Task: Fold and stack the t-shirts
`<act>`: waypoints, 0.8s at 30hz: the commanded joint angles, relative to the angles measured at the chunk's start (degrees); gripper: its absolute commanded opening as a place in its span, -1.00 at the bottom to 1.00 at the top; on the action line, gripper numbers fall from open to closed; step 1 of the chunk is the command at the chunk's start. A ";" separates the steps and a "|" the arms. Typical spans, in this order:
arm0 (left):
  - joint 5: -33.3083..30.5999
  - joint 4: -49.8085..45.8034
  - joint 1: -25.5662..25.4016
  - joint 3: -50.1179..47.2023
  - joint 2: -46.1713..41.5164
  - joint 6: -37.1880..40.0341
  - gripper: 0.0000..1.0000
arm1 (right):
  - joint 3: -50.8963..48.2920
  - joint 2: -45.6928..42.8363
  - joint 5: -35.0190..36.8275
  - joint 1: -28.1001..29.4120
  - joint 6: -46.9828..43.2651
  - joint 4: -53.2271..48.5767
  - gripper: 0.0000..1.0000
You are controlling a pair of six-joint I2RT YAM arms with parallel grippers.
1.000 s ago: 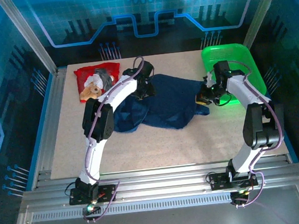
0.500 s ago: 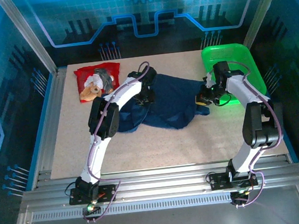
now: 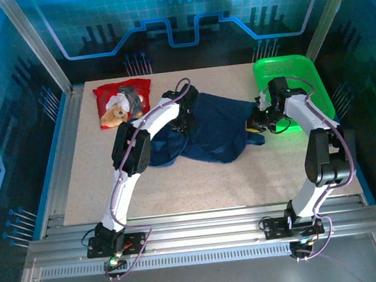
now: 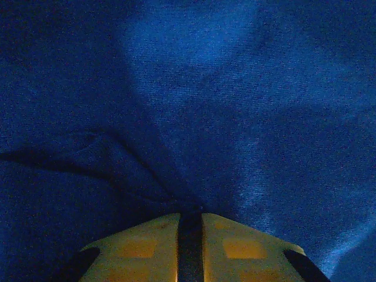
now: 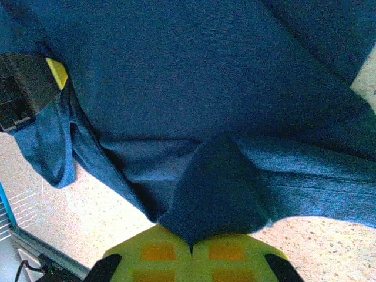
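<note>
The navy t-shirt (image 3: 217, 128) lies crumpled across the middle of the table, its print hidden. My left gripper (image 3: 184, 118) presses down on its left part; in the left wrist view the jaws (image 4: 190, 214) stand nearly together with navy cloth (image 4: 235, 106) pinched in the narrow slot. My right gripper (image 3: 257, 123) holds the shirt's right edge beside the basket; in the right wrist view it (image 5: 191, 241) is shut on a raised fold of the navy cloth (image 5: 205, 70). The red t-shirt (image 3: 122, 102) with the teddy-bear picture lies folded at the back left.
A green basket (image 3: 298, 72) stands at the back right, close behind the right arm. Bare speckled tabletop (image 3: 199, 180) stretches in front of the shirt. The table's metal frame (image 3: 67, 147) runs along the left side.
The left gripper moved a little right and down onto the navy shirt and closed on the cloth. The right arm stayed put.
</note>
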 commanded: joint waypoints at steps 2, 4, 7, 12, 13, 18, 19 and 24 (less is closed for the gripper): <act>-0.02 -0.14 -0.73 -2.18 -6.43 2.63 -0.71 | 1.43 0.26 -1.24 0.29 -0.94 0.14 -1.00; 0.31 0.62 -0.72 -4.06 -9.92 3.42 -0.71 | 1.56 0.42 -1.15 0.21 -1.00 0.20 -1.00; 1.38 2.00 -0.71 -7.84 -15.59 4.35 -0.73 | 1.69 0.59 -0.99 0.19 -0.68 0.47 -1.00; 2.86 4.54 -0.29 -15.88 -25.26 5.62 -0.81 | 2.21 1.10 -0.52 0.21 0.09 1.17 -1.00; 3.44 4.98 0.06 -17.37 -26.84 5.56 -0.84 | 2.43 1.31 -0.54 0.19 0.25 1.27 -1.00; 4.57 6.19 1.30 -22.49 -33.92 5.22 -1.00 | 4.16 1.95 -0.01 0.28 0.65 1.20 -1.00; 5.05 6.13 1.63 -23.05 -35.24 5.28 -1.00 | 4.69 2.08 0.12 0.29 0.60 1.03 -1.00; 5.15 6.82 4.16 -28.43 -45.29 5.56 -1.00 | 7.11 -0.13 1.00 0.19 0.56 -0.13 -1.00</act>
